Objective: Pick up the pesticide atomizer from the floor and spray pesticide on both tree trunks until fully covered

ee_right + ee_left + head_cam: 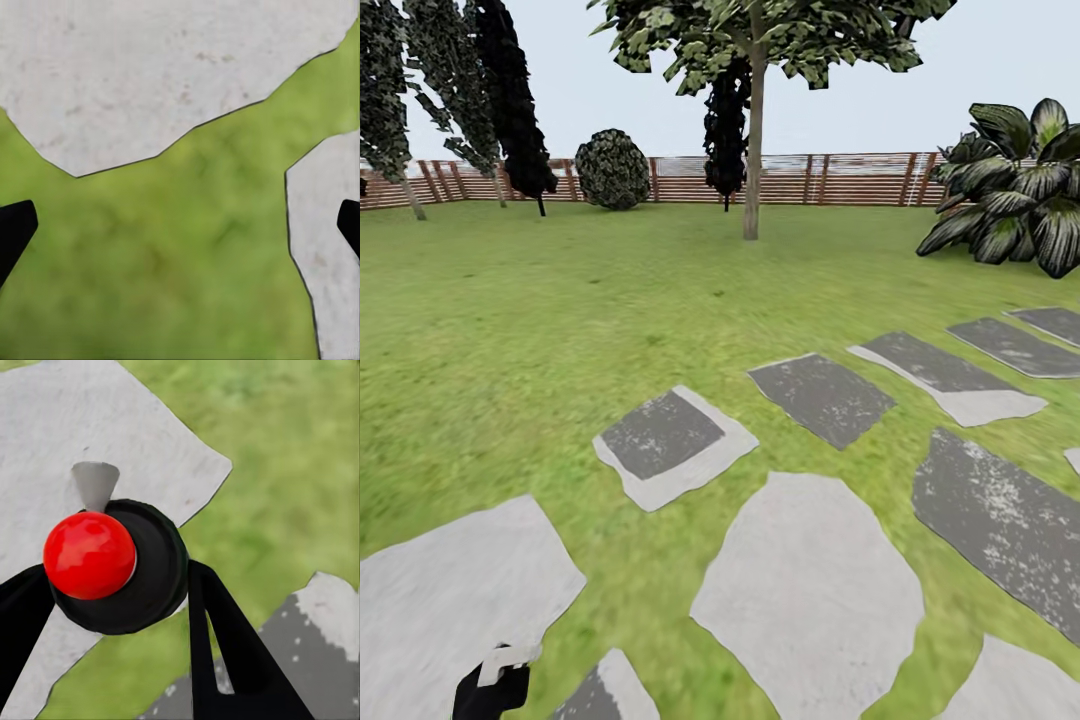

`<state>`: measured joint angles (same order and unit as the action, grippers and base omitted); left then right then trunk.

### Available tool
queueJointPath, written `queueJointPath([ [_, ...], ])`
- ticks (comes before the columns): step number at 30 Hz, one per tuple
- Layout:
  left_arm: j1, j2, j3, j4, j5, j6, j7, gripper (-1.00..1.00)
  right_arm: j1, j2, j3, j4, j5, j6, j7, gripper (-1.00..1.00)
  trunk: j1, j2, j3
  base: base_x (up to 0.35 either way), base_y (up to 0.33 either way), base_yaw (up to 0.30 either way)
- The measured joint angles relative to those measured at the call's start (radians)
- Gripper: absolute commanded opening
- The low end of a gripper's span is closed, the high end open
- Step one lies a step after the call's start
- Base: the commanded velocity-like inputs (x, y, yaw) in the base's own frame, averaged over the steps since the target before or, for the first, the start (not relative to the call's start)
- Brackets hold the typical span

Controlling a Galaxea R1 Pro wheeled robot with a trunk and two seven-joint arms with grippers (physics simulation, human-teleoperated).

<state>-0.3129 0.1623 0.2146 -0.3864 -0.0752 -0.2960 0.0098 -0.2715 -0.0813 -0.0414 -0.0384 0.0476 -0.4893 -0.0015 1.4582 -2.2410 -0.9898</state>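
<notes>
Atomizer in my left pincer, garden ahead.
My left pincer (112, 607) is clamped on one pesticide atomizer (139, 570) over pale stepping stones (810, 590); my right pincer (180, 225) gapes wide, holding nothing. One bare-trunked tree (752, 150) stands by the fence (840, 178).

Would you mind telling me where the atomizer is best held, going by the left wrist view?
Grip the pesticide atomizer by its round black body, fingers on opposite flanks, as the left gripper does now; that leaves the red top and grey nozzle clear.

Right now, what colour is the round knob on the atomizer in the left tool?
Bright glossy red, on the black atomizer; the left wrist view shows it best.
</notes>
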Motion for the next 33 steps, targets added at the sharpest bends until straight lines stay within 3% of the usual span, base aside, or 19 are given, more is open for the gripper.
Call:
queueJointPath([
  [33, 0.0, 0.0, 0.0, 0.0, 0.0, 0.0, 0.001, -1.0, 0.0, 0.0, 0.0, 0.0, 0.0, 0.0, 0.0, 1.0, 0.0, 0.0, 0.0, 0.339, 0.0, 0.0],
])
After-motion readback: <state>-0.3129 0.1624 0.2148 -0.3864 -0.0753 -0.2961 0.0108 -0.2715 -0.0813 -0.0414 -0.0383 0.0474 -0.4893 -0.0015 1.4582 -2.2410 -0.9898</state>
